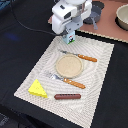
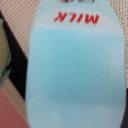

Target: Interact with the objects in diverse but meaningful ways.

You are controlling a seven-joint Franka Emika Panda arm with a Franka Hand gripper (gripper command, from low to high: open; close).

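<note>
Hanging over the far edge of the placemat in the exterior view, the gripper appeared to have the milk carton between its open jaws, low against the mat. I judged the step to be reaching down to grasp the carton; the next move called for closing the jaws on it. Nearby lay the plate, the knife just beside it, the fork, the cheese wedge and the sausage. The knife and plate stood closest in the way. No tomato showed.

In the wrist view, the carton filled the picture, "MILK" in red, woven mat behind; the jaws themselves were hidden.
</note>
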